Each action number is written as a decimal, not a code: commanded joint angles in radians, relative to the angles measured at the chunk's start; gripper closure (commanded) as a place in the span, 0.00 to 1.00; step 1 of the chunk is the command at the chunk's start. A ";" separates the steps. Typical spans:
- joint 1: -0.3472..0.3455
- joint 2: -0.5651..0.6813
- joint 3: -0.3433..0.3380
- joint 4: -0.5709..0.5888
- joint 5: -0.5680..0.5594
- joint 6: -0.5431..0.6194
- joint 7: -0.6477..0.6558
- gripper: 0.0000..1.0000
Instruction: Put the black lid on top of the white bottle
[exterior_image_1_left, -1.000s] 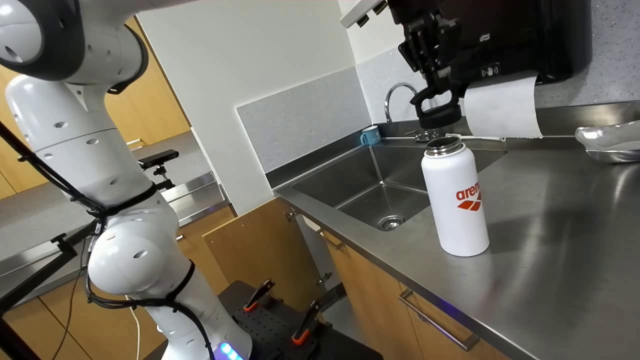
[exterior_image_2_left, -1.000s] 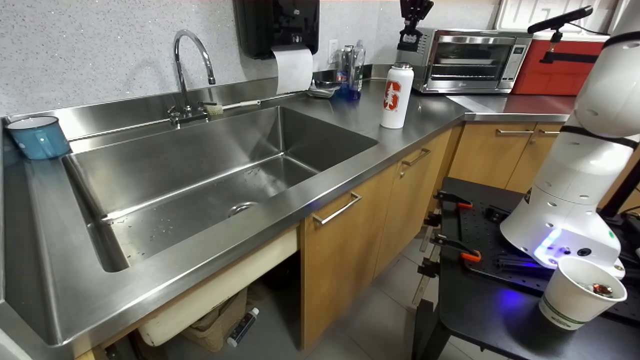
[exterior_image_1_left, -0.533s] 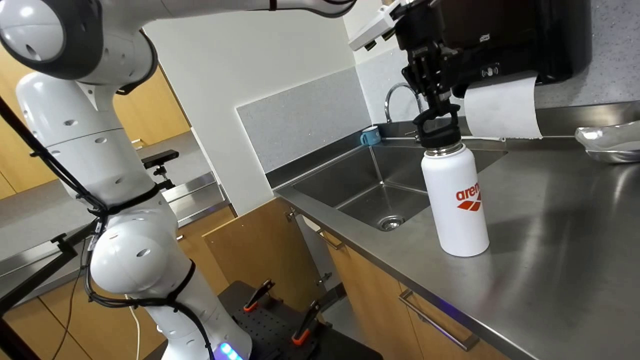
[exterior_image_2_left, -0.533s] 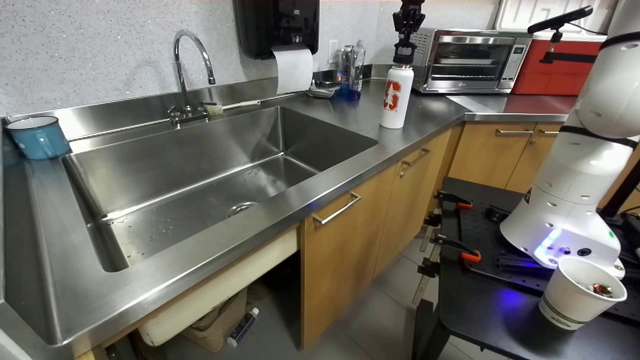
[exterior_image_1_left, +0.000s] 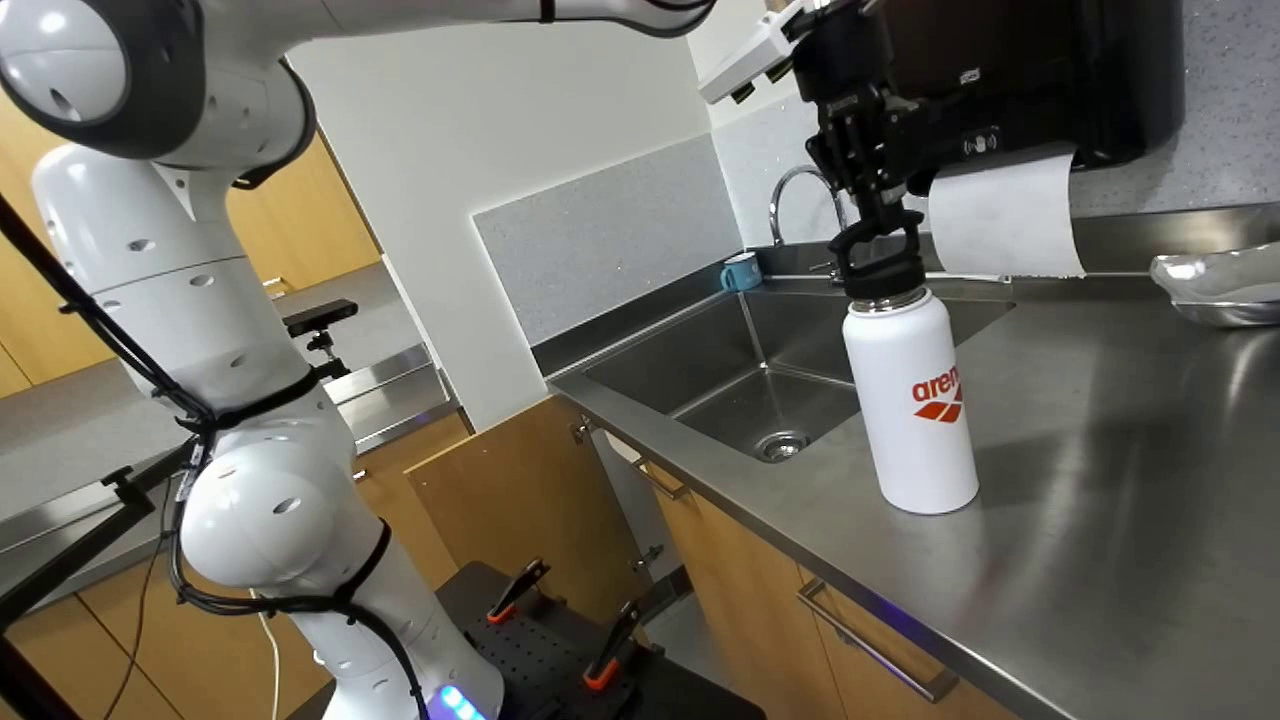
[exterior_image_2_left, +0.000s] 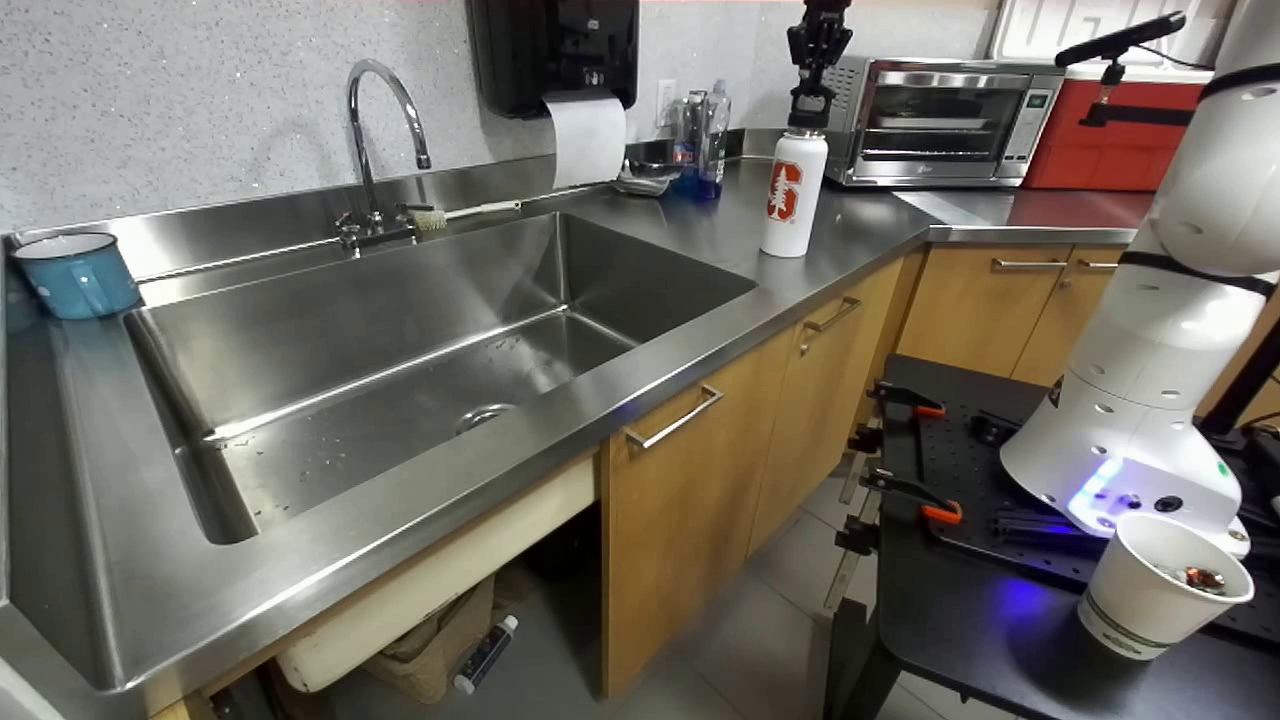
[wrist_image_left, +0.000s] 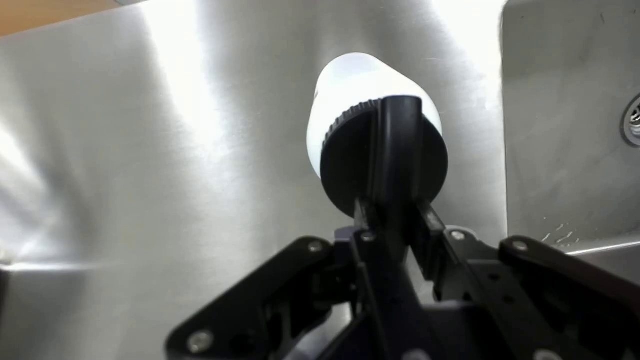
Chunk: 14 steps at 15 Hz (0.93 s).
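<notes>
"Black loop-handled lid (exterior_image_1_left: 885, 278): where is it?"

"Over the mouth of the white water bottle (exterior_image_1_left: 912, 420), a band of bare steel neck (exterior_image_1_left: 888, 301) below it. Whether it's threaded, I can't tell."

"And the gripper (wrist_image_left: 396, 215)?"

"Clamped on the lid's loop (wrist_image_left: 400, 145), one jaw to each side. The bottle stands upright near the front edge of the steel counter (exterior_image_1_left: 1090, 520), between the sink (exterior_image_2_left: 350, 320) and the corner where the counter turns."

"What's in the other containers?"

"The toaster oven (exterior_image_2_left: 1026, 130), back from that corner, has a tray (exterior_image_2_left: 930, 123) behind its glass. The blue mug (exterior_image_2_left: 62, 285), in the counter's far back corner, hides its contents from me. That paper cup (exterior_image_2_left: 1140, 600) on the black table (exterior_image_2_left: 960, 640), off the counter's front edge, holds a shiny coppery thing (exterior_image_2_left: 1203, 578)."
</notes>
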 joint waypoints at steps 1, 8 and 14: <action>0.000 -0.033 -0.002 -0.041 -0.004 0.023 -0.010 0.47; -0.010 -0.112 -0.018 -0.069 -0.014 0.016 -0.040 0.00; -0.007 -0.239 -0.041 -0.080 -0.046 -0.006 -0.085 0.00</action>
